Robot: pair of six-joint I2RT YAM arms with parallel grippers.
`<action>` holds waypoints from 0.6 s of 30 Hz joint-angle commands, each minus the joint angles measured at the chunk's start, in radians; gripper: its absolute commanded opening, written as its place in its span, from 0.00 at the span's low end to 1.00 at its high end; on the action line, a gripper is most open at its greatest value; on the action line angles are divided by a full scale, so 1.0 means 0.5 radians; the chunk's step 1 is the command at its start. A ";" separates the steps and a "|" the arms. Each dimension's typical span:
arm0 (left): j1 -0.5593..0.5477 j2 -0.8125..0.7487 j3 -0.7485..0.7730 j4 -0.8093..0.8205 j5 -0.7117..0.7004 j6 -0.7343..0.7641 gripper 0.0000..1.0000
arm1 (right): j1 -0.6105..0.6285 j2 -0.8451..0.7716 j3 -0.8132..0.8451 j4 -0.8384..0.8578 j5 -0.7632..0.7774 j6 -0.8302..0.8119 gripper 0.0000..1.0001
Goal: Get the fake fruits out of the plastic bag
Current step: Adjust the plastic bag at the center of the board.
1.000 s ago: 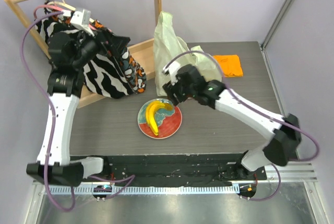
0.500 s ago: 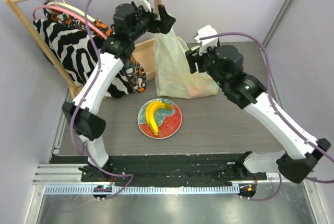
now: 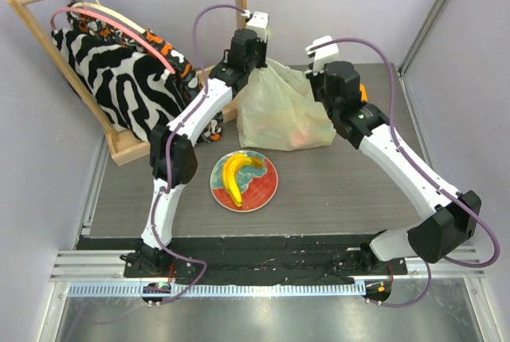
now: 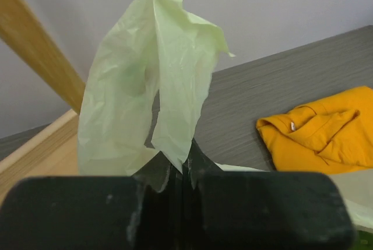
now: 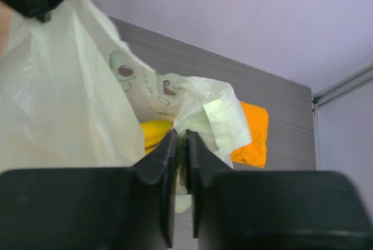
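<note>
The left hand (image 4: 182, 167) is pinched shut on a handle loop of the plastic bag (image 4: 145, 87). The right hand (image 5: 180, 145) clamps the opposite rim. The bag stands on the desk (image 3: 319, 190), with a yellow fruit (image 5: 155, 133) inside. The step looks like spreading the mouth; next, one hand would need to let go and reach in.

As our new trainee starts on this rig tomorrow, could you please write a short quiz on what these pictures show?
1. True or false: the left claw and the right claw are both shut on the plastic bag.
2. What lies on the plate? A. bananas B. a folded cloth C. a hanger
3. In the right wrist view, what colour is the fruit showing inside the bag?
Key: 1 true; 2 A; 3 yellow.
</note>
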 commanded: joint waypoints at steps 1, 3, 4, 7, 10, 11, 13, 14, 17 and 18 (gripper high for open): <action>-0.039 -0.116 0.134 0.087 -0.022 0.133 0.00 | -0.122 -0.040 0.077 0.110 -0.043 0.154 0.05; -0.039 -0.296 0.061 -0.030 0.113 0.028 0.00 | -0.233 -0.064 0.061 0.082 -0.058 0.200 0.01; -0.039 -0.385 -0.119 -0.125 0.178 -0.014 0.00 | -0.279 -0.101 0.037 0.037 -0.067 0.216 0.01; -0.042 -0.848 -0.491 -0.245 0.429 -0.149 0.00 | -0.405 -0.215 -0.098 -0.064 -0.092 0.243 0.01; -0.045 -1.298 -1.031 -0.267 0.617 -0.288 0.00 | -0.460 -0.426 -0.306 -0.202 -0.089 0.237 0.01; -0.054 -1.397 -1.275 -0.267 0.638 -0.303 0.00 | -0.463 -0.478 -0.350 -0.252 -0.092 0.237 0.01; -0.112 -1.648 -1.482 -0.288 0.708 -0.261 0.00 | -0.463 -0.601 -0.442 -0.490 -0.141 0.265 0.01; -0.137 -1.717 -1.571 -0.301 0.748 -0.209 0.00 | -0.463 -0.626 -0.472 -0.576 -0.238 0.280 0.01; -0.211 -1.840 -1.866 -0.420 0.831 -0.092 0.00 | -0.463 -0.724 -0.610 -0.844 -0.422 0.317 0.01; -0.217 -1.858 -2.021 -0.414 0.859 -0.089 0.00 | -0.463 -0.733 -0.620 -0.960 -0.505 0.311 0.01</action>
